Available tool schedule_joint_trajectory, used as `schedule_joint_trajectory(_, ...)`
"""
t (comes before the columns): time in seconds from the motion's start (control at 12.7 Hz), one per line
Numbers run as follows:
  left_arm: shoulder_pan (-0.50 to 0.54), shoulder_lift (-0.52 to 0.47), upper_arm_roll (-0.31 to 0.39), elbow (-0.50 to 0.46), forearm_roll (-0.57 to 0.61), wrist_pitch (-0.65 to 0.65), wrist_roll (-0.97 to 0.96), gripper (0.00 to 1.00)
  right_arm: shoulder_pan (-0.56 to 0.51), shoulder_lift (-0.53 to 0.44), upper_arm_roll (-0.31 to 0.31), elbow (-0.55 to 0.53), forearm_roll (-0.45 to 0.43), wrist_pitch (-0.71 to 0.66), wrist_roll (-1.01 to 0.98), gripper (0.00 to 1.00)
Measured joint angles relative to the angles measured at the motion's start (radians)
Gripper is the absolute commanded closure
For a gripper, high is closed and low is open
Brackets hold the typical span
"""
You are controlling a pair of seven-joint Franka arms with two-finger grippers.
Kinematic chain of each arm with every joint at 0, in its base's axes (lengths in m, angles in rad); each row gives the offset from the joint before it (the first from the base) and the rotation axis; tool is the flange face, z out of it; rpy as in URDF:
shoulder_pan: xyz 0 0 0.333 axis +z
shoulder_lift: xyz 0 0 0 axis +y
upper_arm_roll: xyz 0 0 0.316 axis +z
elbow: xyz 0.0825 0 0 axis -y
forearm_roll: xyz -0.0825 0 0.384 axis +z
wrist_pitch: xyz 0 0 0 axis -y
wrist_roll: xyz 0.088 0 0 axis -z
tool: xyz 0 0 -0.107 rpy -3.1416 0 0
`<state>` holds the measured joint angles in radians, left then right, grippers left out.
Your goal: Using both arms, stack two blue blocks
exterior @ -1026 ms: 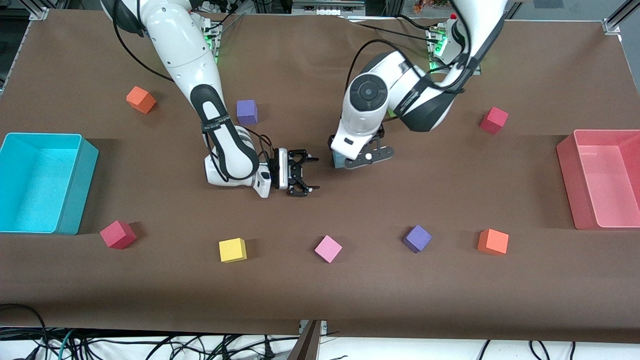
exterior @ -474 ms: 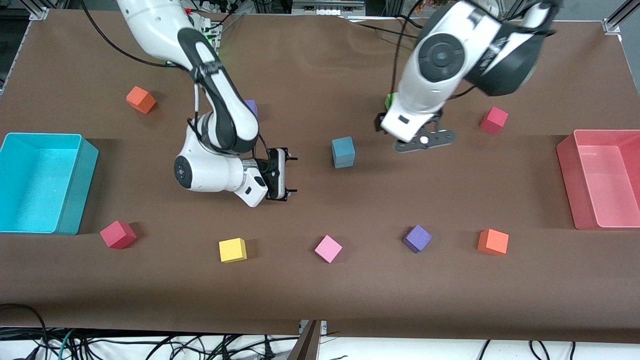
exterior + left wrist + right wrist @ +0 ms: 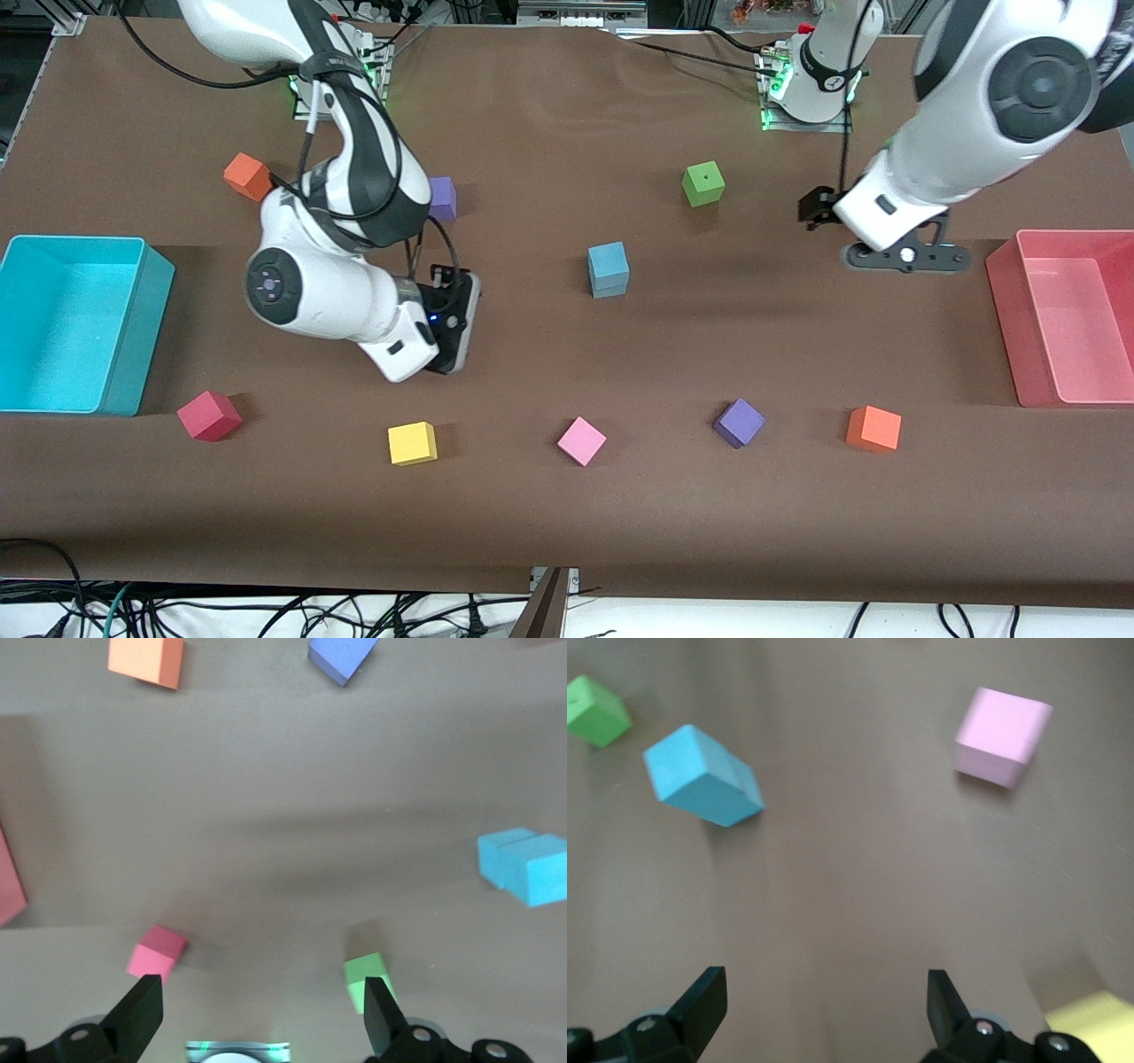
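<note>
The two blue blocks (image 3: 608, 268) stand stacked one on the other in the middle of the table, free of both grippers. The stack also shows in the left wrist view (image 3: 525, 866) and in the right wrist view (image 3: 702, 777). My left gripper (image 3: 904, 258) hangs open and empty (image 3: 260, 1014) over the table beside the pink bin (image 3: 1001, 266). My right gripper (image 3: 450, 321) is open and empty (image 3: 822, 1001), high over the table on the cyan bin's side of the stack.
The cyan bin (image 3: 71, 241) stands at the right arm's end. Loose cubes: orange (image 3: 249, 175), purple (image 3: 440, 197), green (image 3: 703, 183), and nearer the camera red (image 3: 209, 415), yellow (image 3: 412, 442), pink (image 3: 581, 440), purple (image 3: 739, 422), orange (image 3: 873, 428).
My left gripper has left the blue stack and risen away toward the pink bin. My right arm has drawn back toward the cyan bin. The stack has stayed in place.
</note>
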<state>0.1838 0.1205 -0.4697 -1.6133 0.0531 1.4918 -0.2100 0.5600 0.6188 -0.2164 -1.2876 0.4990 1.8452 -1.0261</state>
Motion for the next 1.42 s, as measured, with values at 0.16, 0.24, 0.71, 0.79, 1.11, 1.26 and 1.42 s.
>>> schedule_joint_trajectory(0.16,0.05,-0.021,0.0,0.005,-0.003,-0.034,0.115,0.0,0.001,0.0,-0.008,0.051,-0.092,-0.004,0.182,0.0)
schedule_joint_trajectory(0.24,0.069,-0.031,0.004,0.02,-0.009,-0.061,0.156,0.0,0.006,0.0,-0.007,0.077,-0.14,-0.007,0.283,0.0)
schedule_joint_trajectory(0.71,-0.081,-0.164,0.312,-0.055,-0.079,0.027,0.329,0.0,-0.038,-0.004,-0.076,0.114,-0.332,-0.06,0.411,0.0)
schedule_joint_trajectory(0.79,-0.115,-0.182,0.342,-0.079,-0.076,0.057,0.332,0.0,-0.083,-0.015,-0.081,0.121,-0.387,-0.067,0.411,0.0)
schedule_joint_trajectory(1.11,-0.164,-0.191,0.361,-0.086,-0.068,0.08,0.329,0.0,-0.255,-0.133,-0.069,0.113,-0.488,-0.059,0.411,0.0)
schedule_joint_trajectory(1.26,-0.171,-0.18,0.364,-0.069,-0.068,0.074,0.312,0.0,-0.318,-0.221,-0.043,0.062,-0.487,-0.068,0.419,0.0)
schedule_joint_trajectory(1.42,-0.17,-0.16,0.37,-0.057,-0.068,0.071,0.289,0.0,-0.361,-0.302,-0.034,-0.007,-0.487,-0.119,0.536,0.0)
